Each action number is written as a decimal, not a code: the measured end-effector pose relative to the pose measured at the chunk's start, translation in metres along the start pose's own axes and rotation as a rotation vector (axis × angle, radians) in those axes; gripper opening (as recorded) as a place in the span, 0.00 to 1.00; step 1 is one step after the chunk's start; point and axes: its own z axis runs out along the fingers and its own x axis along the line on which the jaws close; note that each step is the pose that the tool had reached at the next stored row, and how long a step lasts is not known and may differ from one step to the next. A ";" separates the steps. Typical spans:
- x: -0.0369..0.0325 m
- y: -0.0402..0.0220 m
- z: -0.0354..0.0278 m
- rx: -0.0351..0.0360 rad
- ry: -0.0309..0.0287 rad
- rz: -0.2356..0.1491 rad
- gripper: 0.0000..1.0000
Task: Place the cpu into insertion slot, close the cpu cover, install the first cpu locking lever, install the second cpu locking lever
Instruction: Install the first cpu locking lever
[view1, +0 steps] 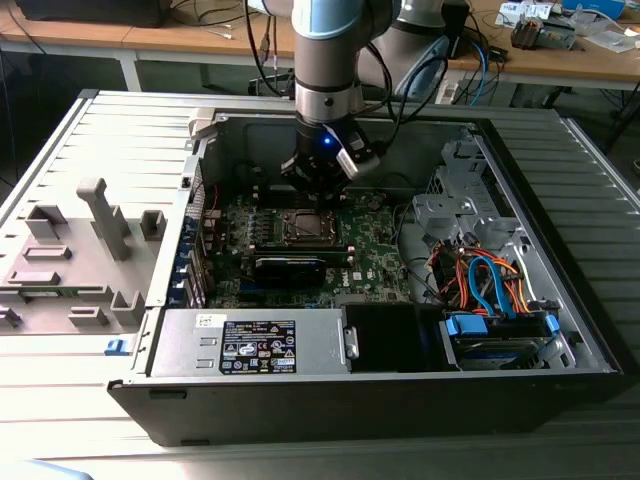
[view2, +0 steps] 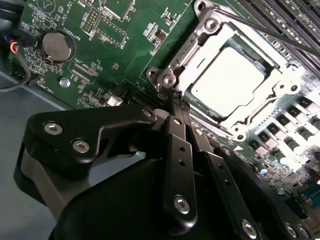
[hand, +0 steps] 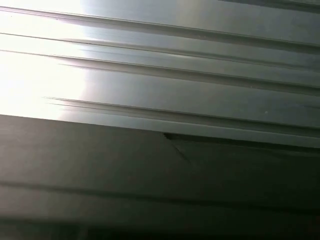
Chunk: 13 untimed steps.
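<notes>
While the arm reaches down into the open computer case (view1: 560, 330) at the upper centre of the exterior view, the end effector (view1: 318, 190) hangs just above the far edge of the insertion slot (view1: 303, 228). In the second wrist view the end effector (view2: 176, 102) has its dark fingers (view2: 175, 130) drawn together to a narrow tip with nothing seen between them, and that tip sits right at the near corner of the socket, beside a corner screw (view2: 167, 80).

The cpu (view2: 227, 80) lies flat inside the slot in the upper right of that frame, its pale metal top showing through the window of the cpu cover (view2: 200, 47), which lies down around it. The cover's rim borders the chip on all visible sides.

Room is tight: in the exterior view a long black card (view1: 290, 268) lies just below the socket, a drive cage (view1: 450, 200) and bundled cables (view1: 480, 280) crowd the right of the frame, and the case walls close in all round. On the green motherboard (view2: 125, 60) a round coin cell (view2: 57, 45) sits well apart from the socket at the upper left. The case rests on a ribbed grey table (view1: 50, 370).
</notes>
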 end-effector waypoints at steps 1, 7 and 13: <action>-0.0002 -0.0002 -0.0059 0.0001 0.0000 0.000 0.11; 0.0008 -0.0081 -0.0038 0.0402 0.0048 0.061 0.11; 0.0016 -0.0156 -0.0034 0.0408 0.0058 0.084 0.11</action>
